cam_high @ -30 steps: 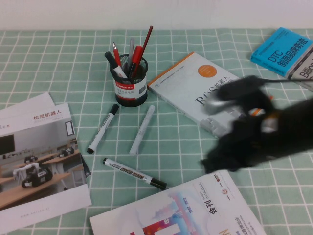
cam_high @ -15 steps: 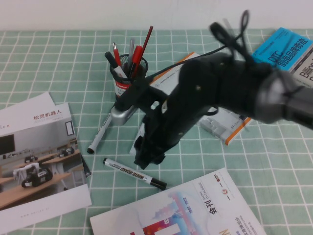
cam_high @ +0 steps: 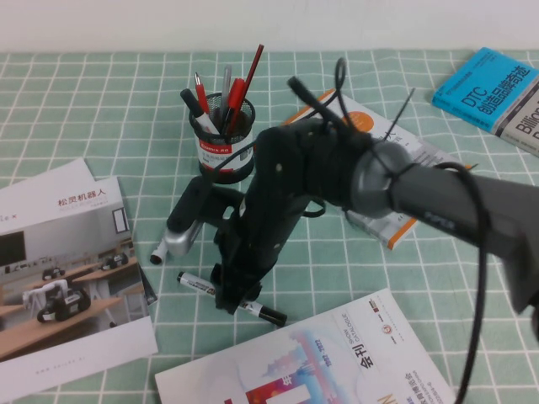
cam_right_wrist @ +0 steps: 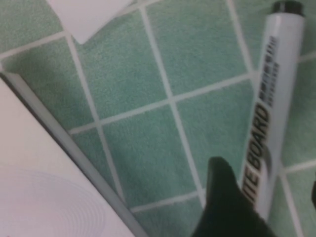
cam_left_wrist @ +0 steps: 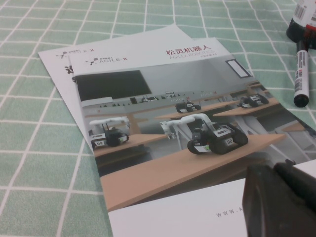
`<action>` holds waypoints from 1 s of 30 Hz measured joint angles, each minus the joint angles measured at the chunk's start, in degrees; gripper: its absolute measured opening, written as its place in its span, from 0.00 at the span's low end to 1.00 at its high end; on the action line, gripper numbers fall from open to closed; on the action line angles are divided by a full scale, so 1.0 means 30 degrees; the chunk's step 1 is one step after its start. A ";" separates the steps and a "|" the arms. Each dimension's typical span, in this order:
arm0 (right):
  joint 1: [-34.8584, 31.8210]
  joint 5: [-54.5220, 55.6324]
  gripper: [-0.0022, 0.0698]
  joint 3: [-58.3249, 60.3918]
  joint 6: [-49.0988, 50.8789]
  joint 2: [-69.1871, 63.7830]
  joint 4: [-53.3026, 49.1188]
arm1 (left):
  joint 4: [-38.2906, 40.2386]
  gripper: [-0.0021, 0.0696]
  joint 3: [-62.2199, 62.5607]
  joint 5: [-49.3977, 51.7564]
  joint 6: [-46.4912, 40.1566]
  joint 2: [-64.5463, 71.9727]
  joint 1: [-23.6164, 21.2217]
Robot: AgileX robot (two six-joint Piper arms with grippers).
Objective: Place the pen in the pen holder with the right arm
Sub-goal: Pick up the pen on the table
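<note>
The pen [cam_high: 232, 296] lies flat on the table, well in front of the holder [cam_high: 224, 145]. The right gripper [cam_high: 234, 296] is down over its middle, fingers [cam_right_wrist: 224, 207] spread either side, not clenched. The left gripper [cam_left_wrist: 284, 200] sits over the brochure [cam_left_wrist: 163, 128]; it is shut and empty

right arm [cam_high: 337, 168]: bulky black shell | grey forearm tube | black cables | silver cylinder [cam_high: 179, 242]

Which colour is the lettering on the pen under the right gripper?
Bold black on the white barrel of the pen, clearest in the right wrist view; the right gripper hangs above it.
</note>
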State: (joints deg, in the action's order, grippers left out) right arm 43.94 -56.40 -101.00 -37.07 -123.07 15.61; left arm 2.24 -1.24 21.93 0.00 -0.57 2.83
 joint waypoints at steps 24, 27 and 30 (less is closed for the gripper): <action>0.0469 -0.0628 0.43 -0.2189 -0.0010 -0.2056 -0.1407 | 0.0000 0.02 0.0000 0.0000 0.0000 0.0000 0.0000; 0.0454 -0.0628 0.29 -0.2313 -0.0010 -0.2102 -0.1560 | 0.0000 0.02 0.0000 0.0000 0.0000 0.0000 0.0000; 0.0454 -0.0628 0.20 -0.2304 0.0020 -0.2102 -0.1738 | 0.0000 0.02 0.0000 0.0000 0.0000 0.0000 0.0000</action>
State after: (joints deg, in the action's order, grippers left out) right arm 45.30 -58.29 -107.91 -37.01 -129.38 10.40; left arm 2.24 -1.24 21.93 0.00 -0.57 2.83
